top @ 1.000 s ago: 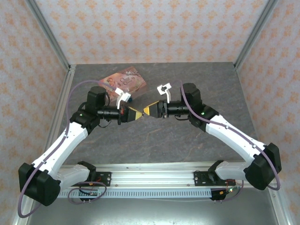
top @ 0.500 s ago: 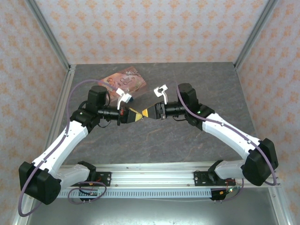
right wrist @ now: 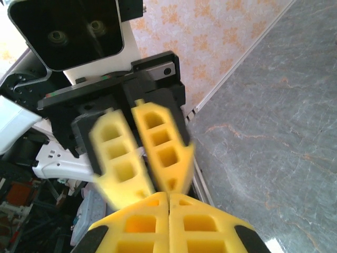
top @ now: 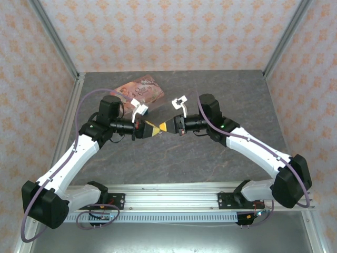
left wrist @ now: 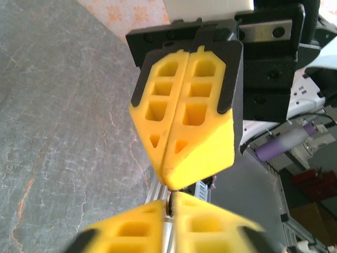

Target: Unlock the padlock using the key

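Observation:
My left gripper (top: 154, 129) and right gripper (top: 165, 126) meet tip to tip above the middle of the table. In the left wrist view a thin silvery metal piece, the key (left wrist: 172, 203), sits edge-on between my left gripper's (left wrist: 172, 200) yellow fingers, which are opening. The right gripper (left wrist: 170, 182) reaches in from the right with its jaws pressed together, its tip gripping the key's end. In the right wrist view my right gripper (right wrist: 168, 196) is shut with nothing visible between its pads, and the left gripper (right wrist: 158, 188) is blurred. The padlock is hidden behind the left wrist.
The pink picture-printed plastic bag lies at the back left of the grey stone-patterned table (top: 210, 158), just behind the left wrist. Metal frame posts (top: 55, 39) and patterned walls close in the sides and back.
The right gripper has moved only slightly, closing its jaws at the left gripper's tip. The left arm has hardly moved.

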Robot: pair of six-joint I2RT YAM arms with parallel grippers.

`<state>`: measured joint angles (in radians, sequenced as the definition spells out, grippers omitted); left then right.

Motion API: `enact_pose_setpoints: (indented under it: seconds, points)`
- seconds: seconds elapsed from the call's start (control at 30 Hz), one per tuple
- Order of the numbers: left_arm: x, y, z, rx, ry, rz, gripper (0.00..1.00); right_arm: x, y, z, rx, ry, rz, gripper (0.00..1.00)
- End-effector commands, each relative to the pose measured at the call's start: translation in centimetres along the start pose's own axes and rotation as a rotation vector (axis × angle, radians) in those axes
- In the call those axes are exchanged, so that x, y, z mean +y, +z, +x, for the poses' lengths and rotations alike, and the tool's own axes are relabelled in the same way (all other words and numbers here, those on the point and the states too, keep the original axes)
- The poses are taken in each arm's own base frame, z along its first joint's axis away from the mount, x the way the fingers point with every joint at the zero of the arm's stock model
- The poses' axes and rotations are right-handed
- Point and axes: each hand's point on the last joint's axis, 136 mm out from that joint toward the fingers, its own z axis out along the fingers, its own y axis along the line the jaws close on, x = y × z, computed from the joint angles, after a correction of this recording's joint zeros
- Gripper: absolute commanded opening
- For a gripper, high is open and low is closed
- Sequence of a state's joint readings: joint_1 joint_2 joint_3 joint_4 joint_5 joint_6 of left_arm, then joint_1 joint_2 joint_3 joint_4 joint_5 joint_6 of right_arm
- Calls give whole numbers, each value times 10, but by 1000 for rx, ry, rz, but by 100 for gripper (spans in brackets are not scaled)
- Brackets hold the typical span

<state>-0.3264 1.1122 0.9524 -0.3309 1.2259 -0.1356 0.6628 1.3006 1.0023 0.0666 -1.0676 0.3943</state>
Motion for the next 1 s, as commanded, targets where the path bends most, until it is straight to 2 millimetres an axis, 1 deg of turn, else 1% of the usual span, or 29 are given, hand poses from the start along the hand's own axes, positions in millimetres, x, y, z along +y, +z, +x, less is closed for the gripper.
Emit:
enact_pose_setpoints:
  seconds: [0.0, 0.03, 0.1, 0.2, 0.3, 0.4, 0.53, 0.63, 0.73, 0.83, 0.97]
  points:
    - [1, -7, -11, -79, -9, -51, 39, 10, -1, -15, -78, -55, -21, 0]
    - [3, -10, -15, -115, -20, -67, 44, 9, -2, -16, -92, -56, -16, 0]
    - [12, -16, -26, -214, -61, -119, 50, 8, -4, -19, -116, -57, -9, 0]
    - [12, -24, -42, -380, -116, -99, 52, 6, -4, -22, -138, -53, 2, 0]
    - [13, -29, -42, -453, -140, -94, 52, 6, -5, -24, -154, -47, 1, 0]
    - [10, -25, -37, -439, -142, -73, 52, 5, -4, -26, -162, -42, -2, 0]
    - [-1, -18, -37, -421, -124, -34, 51, 4, -2, -28, -167, -33, -11, 0]
    - [-8, -9, -36, -396, -112, -13, 49, 4, -2, -29, -176, -29, -16, 0]
    - [-5, -2, -32, -369, -120, -15, 48, 4, -2, -29, -180, -28, -14, 0]
    - [-1, 0, -31, -366, -126, -18, 44, 5, -4, -29, -184, -33, -14, 0]
    - [-1, 0, -31, -366, -124, -20, 38, 5, -5, -28, -184, -36, -6, 0]
